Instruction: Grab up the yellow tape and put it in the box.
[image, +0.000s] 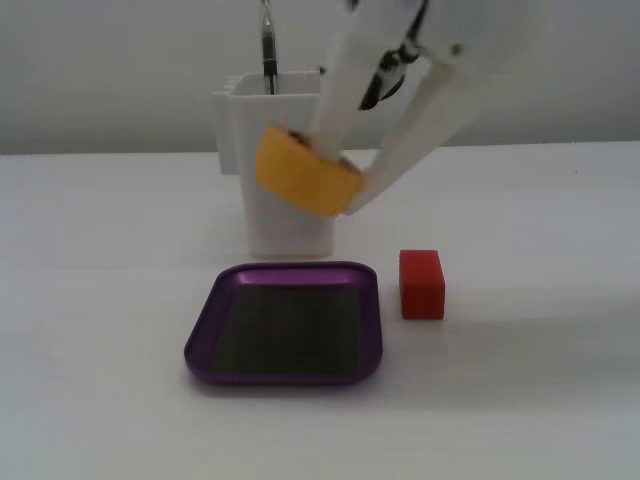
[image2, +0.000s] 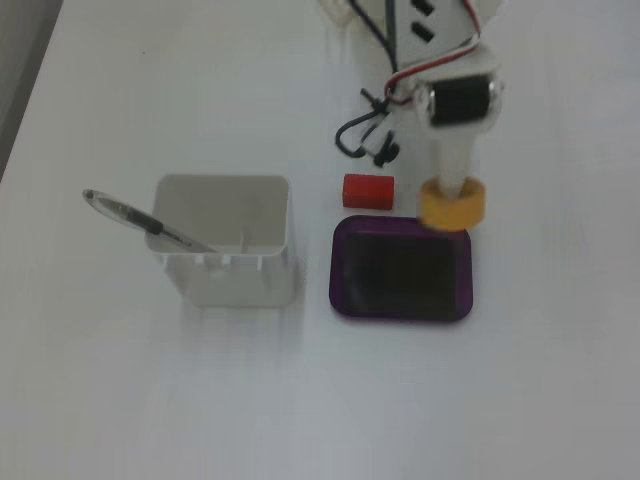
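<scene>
Fixed views, one level with the table and one looking down, give the scene. Going left to right in the level view, a white container (image: 282, 165) stands at upper centre-left with a pen (image: 267, 45) sticking up out of it. Below it, in the lower centre-left of the frame, lies the box (image: 285, 322), its purple rim bare and its dark bottom holding nothing. The yellow tape (image: 305, 172) hangs tilted in the air in front of the container, above the box's far edge, gripped by the gripper (image: 335, 175), whose two white fingers close on the roll's wall, one through the core and one outside. Right of the box, a red block (image: 421, 284) rests on the table (image: 540, 380).

Looking down, the container (image2: 226, 240) sits at centre-left, the block (image2: 368, 190) just above the box (image2: 402, 270), and the tape (image2: 451, 203) over the box's upper right corner.
</scene>
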